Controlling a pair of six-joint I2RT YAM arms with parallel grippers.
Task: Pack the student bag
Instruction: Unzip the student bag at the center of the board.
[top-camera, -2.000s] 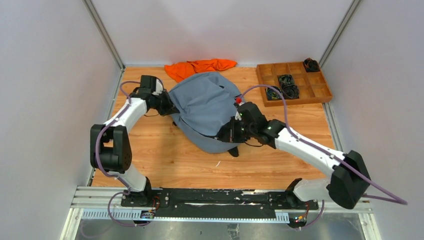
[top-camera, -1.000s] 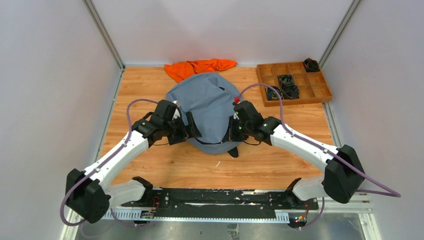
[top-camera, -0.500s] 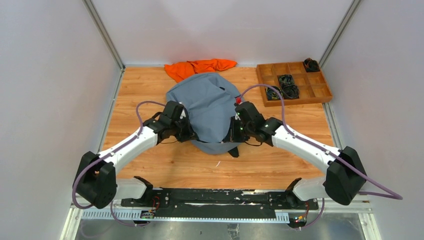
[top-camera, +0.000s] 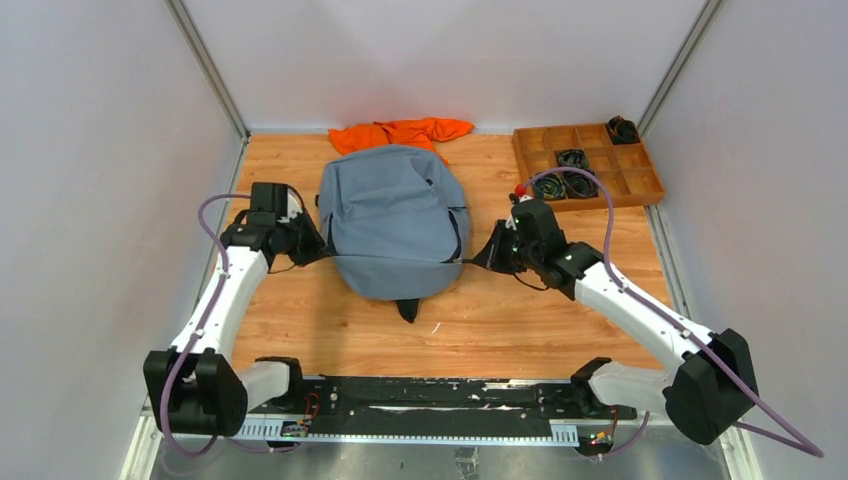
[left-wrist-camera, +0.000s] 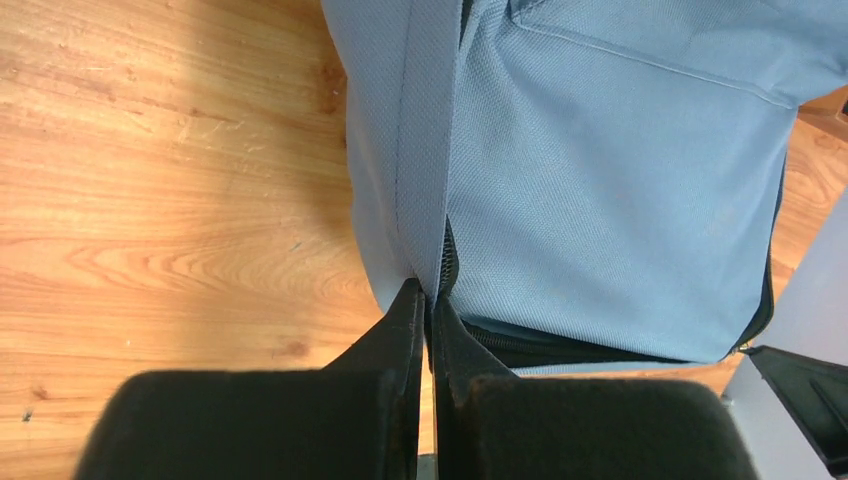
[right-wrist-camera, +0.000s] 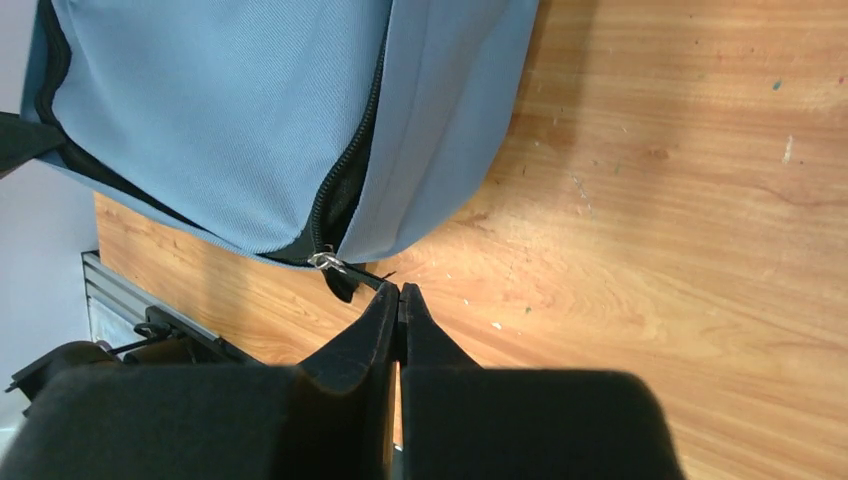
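Note:
The student bag (top-camera: 390, 215), a large grey-blue backpack, lies flat in the middle of the wooden table. My left gripper (top-camera: 318, 247) is at its left edge, shut on a fold of the fabric beside the zipper (left-wrist-camera: 429, 295). My right gripper (top-camera: 483, 260) is at the bag's right side, shut on the black zipper pull tab (right-wrist-camera: 345, 275), which hangs from a small metal ring. In the right wrist view the zipper (right-wrist-camera: 345, 190) gapes slightly above the pull. The bag (left-wrist-camera: 600, 180) is stretched between the two grippers.
An orange cloth (top-camera: 400, 133) lies against the back wall, touching the bag's far end. A wooden compartment tray (top-camera: 600, 202) with black cables sits at the back right. Grey walls close in the table on three sides.
My left gripper has shut on the bag's left edge and pulled left and back. My right gripper has moved right with the zipper pull. The bag now lies wider and flatter.

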